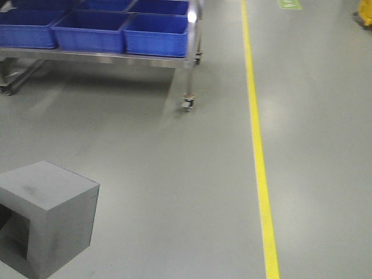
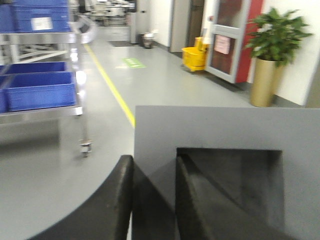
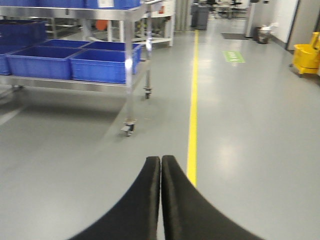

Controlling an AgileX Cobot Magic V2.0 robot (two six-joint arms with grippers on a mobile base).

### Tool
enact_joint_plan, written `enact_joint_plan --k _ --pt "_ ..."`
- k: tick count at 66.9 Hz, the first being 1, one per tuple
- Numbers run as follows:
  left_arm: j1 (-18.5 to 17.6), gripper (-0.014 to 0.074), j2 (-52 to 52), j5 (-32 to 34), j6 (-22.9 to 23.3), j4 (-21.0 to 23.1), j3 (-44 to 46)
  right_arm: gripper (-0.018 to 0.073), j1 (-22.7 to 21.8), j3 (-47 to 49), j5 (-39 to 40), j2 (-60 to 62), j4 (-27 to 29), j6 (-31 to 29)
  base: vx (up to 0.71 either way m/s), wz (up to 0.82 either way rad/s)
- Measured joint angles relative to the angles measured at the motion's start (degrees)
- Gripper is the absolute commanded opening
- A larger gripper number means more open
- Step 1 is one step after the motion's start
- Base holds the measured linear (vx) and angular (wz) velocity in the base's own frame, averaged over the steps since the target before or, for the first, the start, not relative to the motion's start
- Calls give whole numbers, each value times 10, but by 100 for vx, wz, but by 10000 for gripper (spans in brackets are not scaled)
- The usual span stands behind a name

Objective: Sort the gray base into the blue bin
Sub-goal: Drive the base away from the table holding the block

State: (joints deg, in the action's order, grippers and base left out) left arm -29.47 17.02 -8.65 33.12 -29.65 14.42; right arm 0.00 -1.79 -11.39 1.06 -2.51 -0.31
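1. The left gripper (image 2: 154, 167) has two black curved fingers (image 2: 112, 200) of smooth plastic, broad at the bottom and narrower towards the rounded tips.
2. The right gripper (image 3: 160, 161) has the same black curved fingers (image 3: 140, 205), with a dull surface.

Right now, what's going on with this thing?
The left arm's jaws are clamped on one wall of the matte gray box-shaped block, one finger inside its square recess. The right arm's jaws are shut and empty. The glossy blue plastic bins sit on a steel wheeled cart ahead; the block isn't in one yet.
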Motion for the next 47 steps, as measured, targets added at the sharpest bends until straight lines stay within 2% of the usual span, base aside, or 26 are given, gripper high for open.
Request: enact_joint_plan --k 24,47 --pt "0 -7 0 0 0 0 0 -5 0 0 0 0 0 0 27 -32" --pt "0 -7 0 0 0 0 0 -5 0 0 0 0 0 0 34 -2"
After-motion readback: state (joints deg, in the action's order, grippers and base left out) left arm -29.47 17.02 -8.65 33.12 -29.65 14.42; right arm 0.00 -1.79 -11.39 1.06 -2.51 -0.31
